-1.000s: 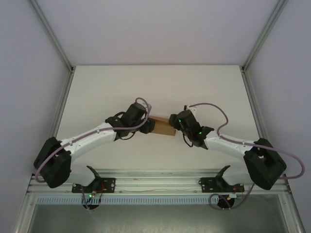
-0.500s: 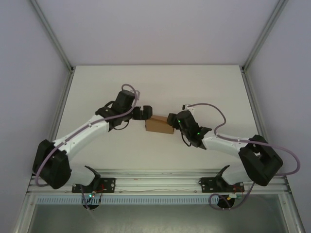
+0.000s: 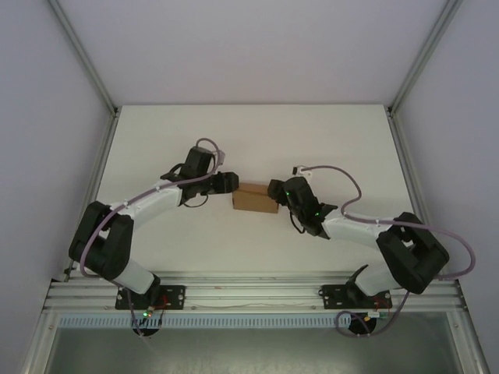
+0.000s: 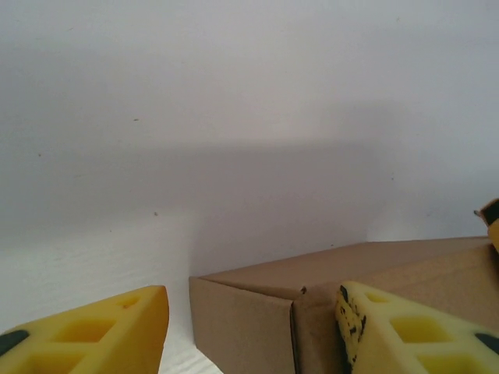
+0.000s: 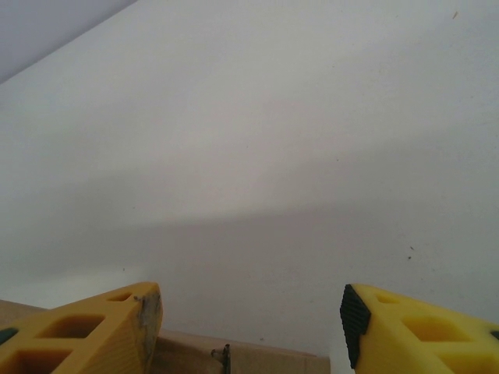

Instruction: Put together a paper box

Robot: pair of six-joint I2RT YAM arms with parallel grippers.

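The paper box (image 3: pixel 255 198) is a small closed brown cardboard box on the white table, between the two arms. My left gripper (image 3: pixel 231 184) is at the box's left end, its jaws open; the box's corner (image 4: pixel 265 315) stands between its yellow fingers (image 4: pixel 405 331), and the right finger is against the box's side. My right gripper (image 3: pixel 274 192) is at the box's right end, jaws open and wide apart, with the box's top edge (image 5: pixel 234 360) low between its fingers (image 5: pixel 93 335).
The white table (image 3: pixel 156 148) stretches behind and beside the box. Pale walls and metal frame posts (image 3: pixel 86 62) bound the cell. The rail (image 3: pixel 249 294) with the arm bases runs along the near edge.
My left arm has drawn back to the left and its gripper now sits at the box's left end. The box has shifted slightly left and up. The right gripper followed it.
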